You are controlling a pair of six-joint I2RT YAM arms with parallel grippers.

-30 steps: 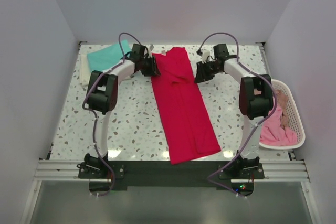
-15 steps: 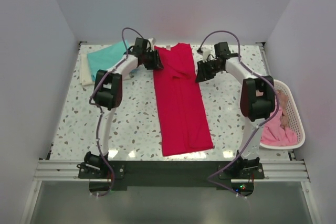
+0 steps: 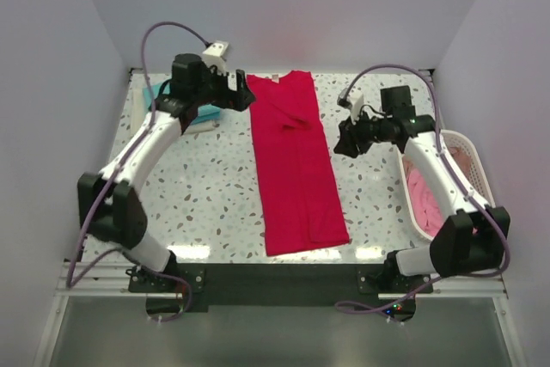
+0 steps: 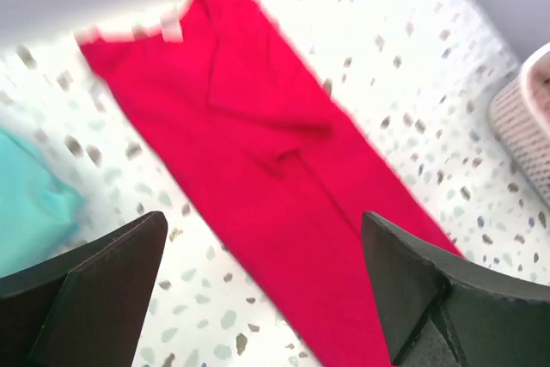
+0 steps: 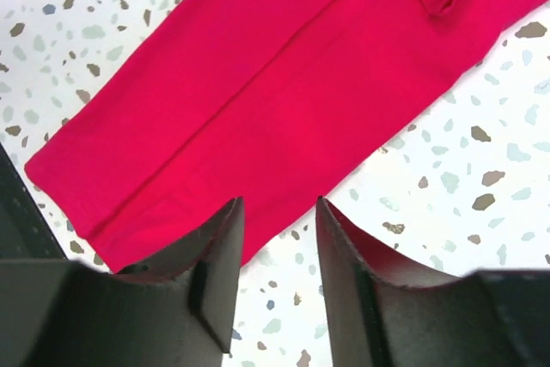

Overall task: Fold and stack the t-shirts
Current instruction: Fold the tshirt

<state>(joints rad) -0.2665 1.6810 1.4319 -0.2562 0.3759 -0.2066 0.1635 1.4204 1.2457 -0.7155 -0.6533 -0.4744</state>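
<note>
Risks, L to R. My L gripper (image 3: 247, 99) is wide open w/ nothing in it, hanging over the far-left corner of the red tee (image 3: 296, 165), the neck-label end. If I drop in off-target I'll prob pinch only the top layer, and the lengthwise fold peels open on the lift. The teal tee (image 4: 30, 204) sits just left of my L fingers (image 4: 103, 290). A sloppy sweep that way could snag it and mess up that pile. The tucked sleeve bump on the red tee, roughly between my two grippers, looks loose, and a fast drag could flip it out. My R gripper (image 3: 344, 142) hovers just off the tee's right edge, jaws only a little apart, empty. That gap may be too narrow for doubled cloth, so I could shove it and make a wrinkle. If the two sides don't grab level, the next fold goes skewed. The basket (image 4: 524, 126) w/ pink tees (image 3: 418, 199) is right under my R forearm, so pulling back low could bump it.

Pose: L arm is stretched far fwd, wrist up and tilted down at the tee corner, fingers clear of the cloth. R arm is bent, forearm over the basket, wrist pointing left at the tee. R fingers (image 5: 215, 272) are over bare table (image 3: 206, 195) beside the tee's long right edge, not touching it afaict.
</note>
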